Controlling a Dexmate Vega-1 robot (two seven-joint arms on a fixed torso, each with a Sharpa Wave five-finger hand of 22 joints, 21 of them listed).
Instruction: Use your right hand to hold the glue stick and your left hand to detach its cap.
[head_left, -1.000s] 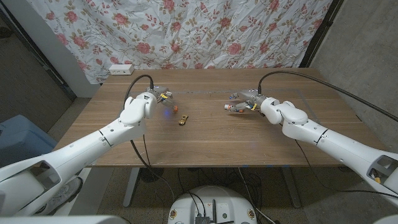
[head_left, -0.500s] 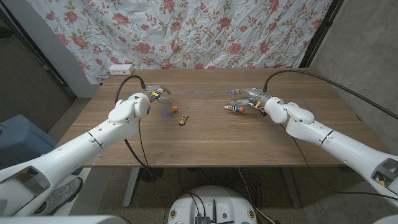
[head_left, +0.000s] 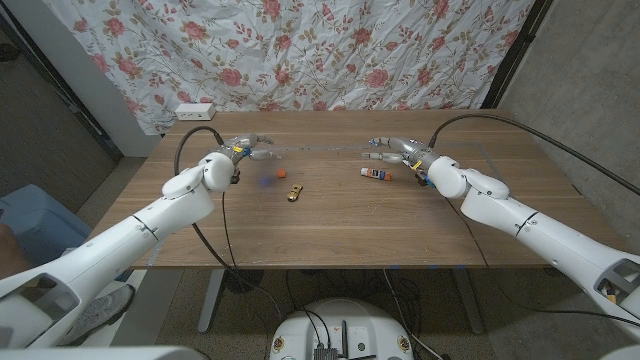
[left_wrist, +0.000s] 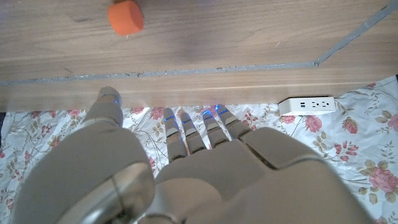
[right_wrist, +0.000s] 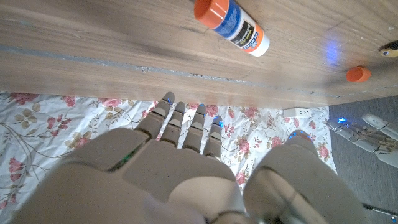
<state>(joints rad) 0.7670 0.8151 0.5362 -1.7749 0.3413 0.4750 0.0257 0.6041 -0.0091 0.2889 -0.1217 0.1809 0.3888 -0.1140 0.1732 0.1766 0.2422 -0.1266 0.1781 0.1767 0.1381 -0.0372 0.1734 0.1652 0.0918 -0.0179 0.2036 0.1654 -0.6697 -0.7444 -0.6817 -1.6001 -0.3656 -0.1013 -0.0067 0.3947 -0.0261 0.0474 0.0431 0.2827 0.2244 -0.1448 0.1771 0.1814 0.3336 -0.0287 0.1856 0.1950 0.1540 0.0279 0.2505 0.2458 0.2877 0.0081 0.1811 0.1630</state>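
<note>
- Left hand (head_left: 243, 148): fingers spread, holding nothing, above the far left part of the counter (head_left: 330, 225); wrist view shows its fingers (left_wrist: 186, 134) straight and apart.
- Right hand (head_left: 392, 150): fingers spread, holding nothing, at the far right part of the counter; wrist view shows fingers (right_wrist: 186, 127) extended, thumb off to the side.
- Glue stick (head_left: 376, 173): lies on its side on the counter, at about 7 o'clock from the right hand, just beside it, not touched. Blue-and-white label, orange end (right_wrist: 231, 23).
- Orange cap (head_left: 281, 173): off the stick, alone on the counter at 4 o'clock from the left hand, well apart from the glue stick.
- Small yellow toy car (head_left: 294, 192): at 5 o'clock from the cap, near it.
- White power strip (head_left: 194, 111): at the counter's far left corner, against the floral cloth (head_left: 330, 50).
</note>
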